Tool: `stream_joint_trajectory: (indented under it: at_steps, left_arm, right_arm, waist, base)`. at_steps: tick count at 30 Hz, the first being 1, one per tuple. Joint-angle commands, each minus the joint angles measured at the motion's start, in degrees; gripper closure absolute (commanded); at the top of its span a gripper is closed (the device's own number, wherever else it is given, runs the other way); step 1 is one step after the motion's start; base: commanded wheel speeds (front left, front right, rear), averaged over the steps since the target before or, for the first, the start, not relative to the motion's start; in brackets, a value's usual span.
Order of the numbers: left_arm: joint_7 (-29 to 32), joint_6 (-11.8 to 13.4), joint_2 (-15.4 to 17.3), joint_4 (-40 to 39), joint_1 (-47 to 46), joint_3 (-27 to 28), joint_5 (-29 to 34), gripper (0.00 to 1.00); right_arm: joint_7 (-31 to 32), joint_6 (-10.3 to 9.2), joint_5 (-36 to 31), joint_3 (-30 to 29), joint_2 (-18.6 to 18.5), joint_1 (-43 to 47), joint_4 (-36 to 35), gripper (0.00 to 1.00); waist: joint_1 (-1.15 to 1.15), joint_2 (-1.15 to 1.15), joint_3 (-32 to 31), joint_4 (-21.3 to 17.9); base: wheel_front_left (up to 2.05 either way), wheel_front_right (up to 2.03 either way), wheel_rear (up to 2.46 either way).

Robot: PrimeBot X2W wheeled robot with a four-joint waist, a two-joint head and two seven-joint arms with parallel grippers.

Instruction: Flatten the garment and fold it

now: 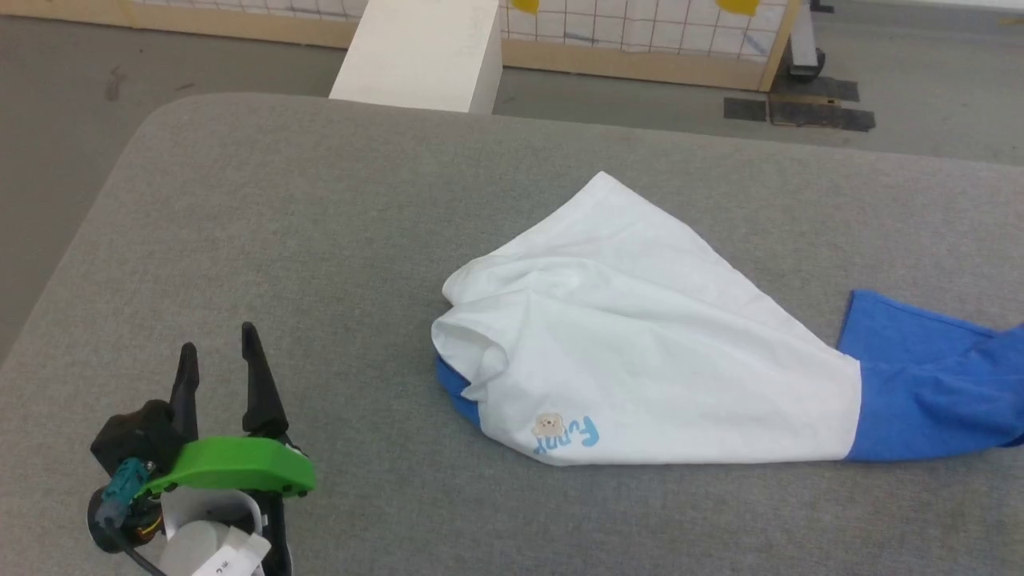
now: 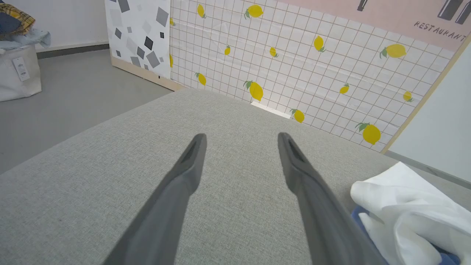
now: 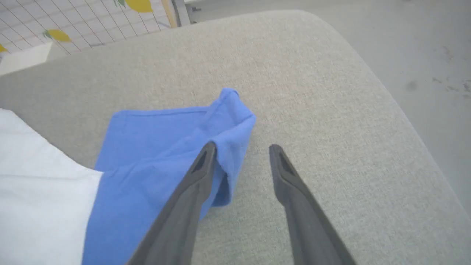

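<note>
Your left gripper (image 1: 218, 338) gapes wide, left of the T-shirt (image 1: 640, 344). Your right gripper (image 3: 242, 145) stands parted, the blue sleeve (image 3: 158, 147) touching one finger. The wall sign (image 2: 439, 31) reads "RESTAURANT".

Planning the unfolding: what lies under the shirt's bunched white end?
A strip of blue fabric peeks out beneath the white fold of the garment; how far it runs underneath is covered.

Bright, even, diffuse light, white cloth of the garment (image 1: 640, 336) nearly overexposed, thin soft shadow along its 6 o'clock edge, right wrist view slightly soft, fingers (image 3: 184, 206) blurred toward 6 o'clock, table (image 3: 331, 110) edge bowed by the wide-angle lens
</note>
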Motion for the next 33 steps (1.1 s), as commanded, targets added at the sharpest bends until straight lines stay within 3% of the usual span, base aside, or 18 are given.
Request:
stream_joint_trajectory:
  at_steps: [1,7,11,19,24,32,33]
  left_arm:
    - [0.2,-0.2,0.2,0.2,-0.5,-0.3,0.0,0.0]
    - [3.4,-1.0,0.0,0.3,-1.4,-1.9,-1.6,0.0]
    - [10.5,-2.2,-0.2,0.8,-5.0,-5.0,-3.1,0.0]
    - [38.0,-3.4,1.6,9.2,-23.9,-12.7,-3.2,0.0]
    - [54.0,-4.8,3.9,17.2,-32.2,-18.5,-0.2,0.0]
    - [57.9,-4.5,4.1,23.4,-34.9,-20.5,0.8,0.0]
    - [57.9,-4.3,4.3,24.1,-34.8,-20.5,0.8,0.14]
  right_arm:
    - [-2.5,-0.09,1.4,0.2,0.4,-0.5,-1.3,0.0]
    - [-9.7,-0.09,9.1,3.3,2.6,-0.8,-4.4,0.0]
    - [-11.0,-0.09,11.9,7.8,2.9,0.4,-5.2,0.0]
    - [-11.5,-0.09,14.2,15.1,2.9,-0.6,-4.5,0.0]
    - [-11.8,-0.09,12.0,17.5,2.9,-1.3,-4.5,0.0]
    - [-12.7,-0.09,11.1,17.1,2.9,-0.8,-5.0,0.0]
    - [-12.8,-0.09,11.2,16.9,2.9,-0.6,-5.1,0.0]
  waist:
    - [0.0,0.0,-0.5,-0.4]
    - [0.0,0.0,-1.5,-1.2]
    - [0.0,0.0,-1.1,-2.0]
    - [0.0,0.0,2.7,-4.7]
    - [0.0,0.0,5.6,-7.5]
    - [0.0,0.0,8.3,-9.5]
    - [0.0,0.0,8.5,-9.6]
  base:
    - [0.0,0.0,0.0]
    - [0.0,0.0,0.0]
    - [0.0,0.0,0.0]
    - [0.0,0.0,0.0]
    - [0.0,0.0,0.0]
    - [0.0,0.0,0.0]
    - [0.0,0.0,0.0]
